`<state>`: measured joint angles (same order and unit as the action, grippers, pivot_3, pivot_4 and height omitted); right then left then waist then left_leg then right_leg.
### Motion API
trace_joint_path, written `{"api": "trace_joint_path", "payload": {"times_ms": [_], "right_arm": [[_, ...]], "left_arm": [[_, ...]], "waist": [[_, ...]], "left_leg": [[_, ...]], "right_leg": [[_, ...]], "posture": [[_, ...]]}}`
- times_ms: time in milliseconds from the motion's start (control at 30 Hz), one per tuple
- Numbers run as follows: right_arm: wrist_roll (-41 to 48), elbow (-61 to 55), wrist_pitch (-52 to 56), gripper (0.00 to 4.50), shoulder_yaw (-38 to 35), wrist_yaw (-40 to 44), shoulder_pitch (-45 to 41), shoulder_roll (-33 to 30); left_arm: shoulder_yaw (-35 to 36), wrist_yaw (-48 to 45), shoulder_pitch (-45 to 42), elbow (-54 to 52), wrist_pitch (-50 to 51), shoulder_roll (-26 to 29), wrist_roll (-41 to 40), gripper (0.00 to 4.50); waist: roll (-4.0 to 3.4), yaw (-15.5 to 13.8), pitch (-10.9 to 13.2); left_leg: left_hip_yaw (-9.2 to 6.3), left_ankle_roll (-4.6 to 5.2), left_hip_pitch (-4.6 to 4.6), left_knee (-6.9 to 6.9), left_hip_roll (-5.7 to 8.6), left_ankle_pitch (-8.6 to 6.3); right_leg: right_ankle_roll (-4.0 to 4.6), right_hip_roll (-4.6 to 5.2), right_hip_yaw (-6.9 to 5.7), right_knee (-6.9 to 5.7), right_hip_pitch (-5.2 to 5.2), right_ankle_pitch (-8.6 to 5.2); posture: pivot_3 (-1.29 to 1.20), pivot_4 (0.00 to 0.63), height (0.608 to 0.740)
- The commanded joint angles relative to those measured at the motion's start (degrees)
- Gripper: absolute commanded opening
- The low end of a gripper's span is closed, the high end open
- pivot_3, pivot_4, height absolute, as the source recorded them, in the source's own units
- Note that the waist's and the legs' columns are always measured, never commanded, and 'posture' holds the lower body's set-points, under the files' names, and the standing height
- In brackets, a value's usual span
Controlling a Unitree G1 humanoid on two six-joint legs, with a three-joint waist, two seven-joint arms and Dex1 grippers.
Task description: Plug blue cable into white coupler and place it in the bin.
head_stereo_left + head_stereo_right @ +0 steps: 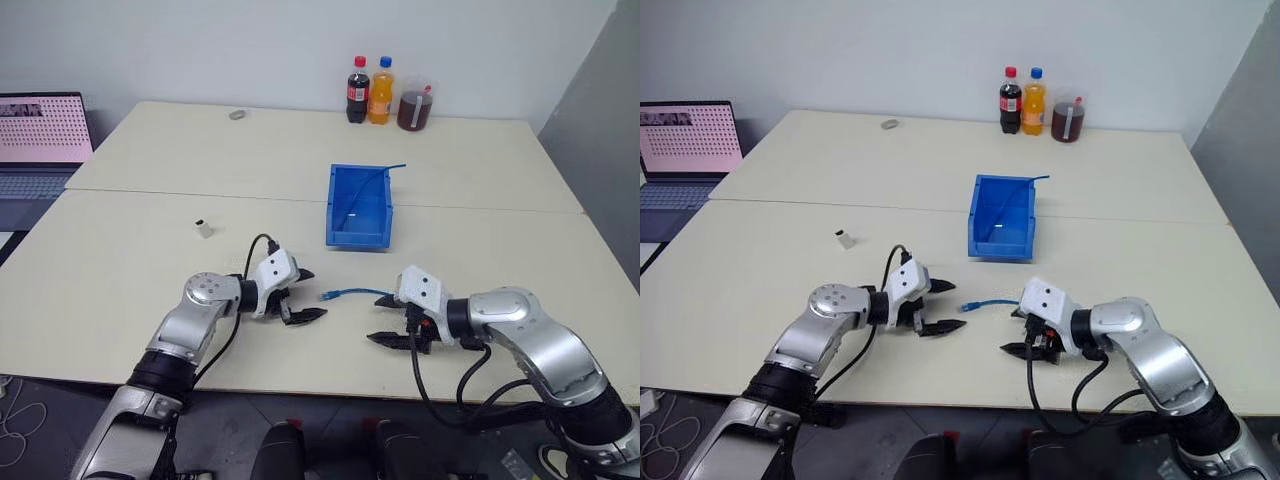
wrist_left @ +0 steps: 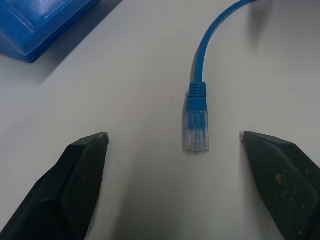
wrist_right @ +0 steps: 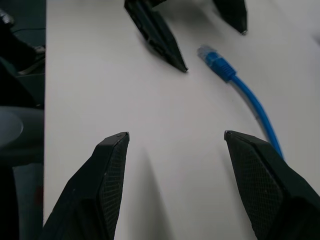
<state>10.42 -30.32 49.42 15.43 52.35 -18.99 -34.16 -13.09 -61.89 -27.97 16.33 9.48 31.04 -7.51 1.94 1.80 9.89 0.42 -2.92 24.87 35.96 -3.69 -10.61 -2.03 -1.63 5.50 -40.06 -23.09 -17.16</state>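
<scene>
The blue cable (image 1: 352,292) lies loose on the table in front of the bin (image 1: 341,232), its clear plug (image 2: 196,131) pointing toward my left gripper (image 1: 313,293). That gripper is open, its fingertips either side of the plug and a little short of it, touching nothing. My right gripper (image 3: 176,133) is open and empty beside the cable's other end, with the cable (image 3: 251,102) running past one finger. The white coupler (image 1: 204,228) stands alone on the table, well to the left of the bin and far from both grippers.
Another thin blue cable (image 1: 385,170) lies in the bin and sticks out over its far right corner. Two bottles (image 1: 369,90) and a jar (image 1: 415,108) stand at the table's far edge, and a small grey object (image 1: 237,114) lies at the far left. A laptop (image 1: 40,135) sits at the left.
</scene>
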Motion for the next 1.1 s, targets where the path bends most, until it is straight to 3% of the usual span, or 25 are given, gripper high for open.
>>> {"api": "trace_joint_path", "payload": {"times_ms": [33, 100, 133, 467, 700, 800, 1000, 1100], "right_arm": [[1.8, -3.6, 1.8, 3.28, -2.1, -3.2, 0.8, 0.5], [2.3, -4.3, 2.4, 3.28, -2.6, -4.3, 1.3, 0.7], [2.6, -4.5, 2.5, 3.28, -2.8, -4.8, 1.4, 0.6], [6.8, -6.2, -0.2, 3.28, -7.2, -8.8, 4.1, 2.3], [7.5, -5.9, -11.6, 3.28, -8.6, -9.0, 9.0, 3.6], [6.5, -5.5, -15.9, 3.28, -8.3, -9.7, 11.3, 3.9], [13.1, -6.7, -10.1, 3.28, -8.6, -11.7, 12.3, 7.6], [16.6, -7.7, -9.1, 3.28, -9.5, -16.1, 14.0, 13.0]], "left_arm": [[-2.3, -0.9, -0.6, 1.6, -1.0, -1.1, 2.0, 4.15], [-2.5, -0.9, -0.7, 2.2, -1.2, -1.2, 2.6, 3.92], [-2.5, -1.0, -0.8, 2.4, -1.3, -1.3, 2.8, 3.55], [-3.5, -0.4, -1.3, 5.6, -1.4, -1.2, 4.4, 1.68], [-2.8, -2.6, -1.6, 2.9, -0.6, -1.7, 1.4, 0.33], [-1.7, -4.1, -2.8, 0.1, 1.2, -1.7, -0.7, 0.26], [1.8, -5.3, -7.1, -3.5, 8.0, -3.4, -6.9, 0.26], [3.7, -6.4, -10.5, -5.0, 14.1, -4.1, -11.2, 0.26]], "waist": [[0.0, 0.0, 0.0], [0.02, -0.1, 0.0], [0.02, -0.1, 0.0], [0.0, 0.0, -0.1], [-0.01, 0.1, -0.1], [-0.01, 0.1, -0.1], [0.03, 0.1, -0.1], [0.02, 0.1, -0.1]], "left_leg": [[0.01, 0.0, 0.0, 0.0, 0.01, 0.0], [0.0, 0.0, 0.0, 0.01, 0.01, 0.0], [0.0, 0.0, 0.0, 0.01, 0.02, 0.0], [-0.07, 0.01, -0.1, 0.04, 0.02, 0.0], [-0.15, 0.01, -0.26, 0.04, 0.01, 0.0], [-0.14, 0.01, -0.27, 0.04, 0.01, 0.0], [-0.18, 0.0, -0.15, 0.04, 0.01, 0.0], [-0.19, 0.0, -0.16, 0.04, 0.01, 0.0]], "right_leg": [[-0.01, 0.0, 0.01, 0.0, 0.0, 0.0], [-0.02, 0.0, 0.02, 0.01, 0.02, 0.01], [-0.03, 0.0, 0.01, 0.02, 0.03, 0.01], [-0.08, 0.0, -0.01, 0.03, 0.2, 0.04], [-0.08, -0.01, -0.07, 0.09, 0.44, 0.03], [-0.09, -0.01, -0.07, 0.11, 0.45, 0.03], [-0.08, -0.01, -0.11, 0.12, 0.39, 0.03], [-0.08, -0.01, -0.11, 0.13, 0.39, 0.03]], "posture": [[0.0, 0.15, 0.74], [0.0, 0.15, 0.74], [0.0, 0.15, 0.74], [0.0, 0.15, 0.74], [0.0, 0.15, 0.74], [0.0, 0.15, 0.74], [0.0, 0.15, 0.74], [0.0, 0.15, 0.74]]}}
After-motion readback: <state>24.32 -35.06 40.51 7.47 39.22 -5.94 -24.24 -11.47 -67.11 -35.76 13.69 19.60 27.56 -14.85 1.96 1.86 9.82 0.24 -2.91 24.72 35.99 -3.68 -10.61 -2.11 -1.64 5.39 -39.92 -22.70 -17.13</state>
